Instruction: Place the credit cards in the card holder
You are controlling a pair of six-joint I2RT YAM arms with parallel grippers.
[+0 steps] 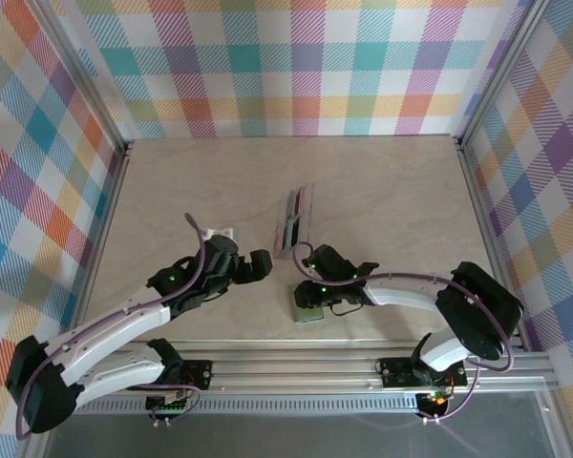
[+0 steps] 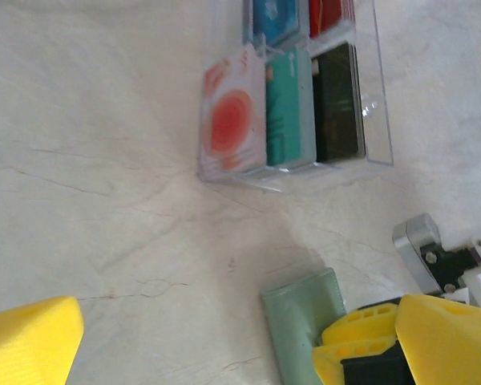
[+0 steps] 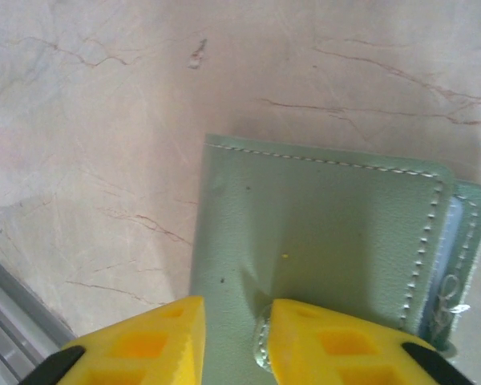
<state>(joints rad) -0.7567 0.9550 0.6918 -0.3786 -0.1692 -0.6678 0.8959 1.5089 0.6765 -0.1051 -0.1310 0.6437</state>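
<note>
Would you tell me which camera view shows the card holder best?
The right wrist view: the card holder lies close up at the right gripper, stitching and folded layers clear. The left wrist view catches only part of it at its bottom edge; the top external view shows it small and partly covered.
</note>
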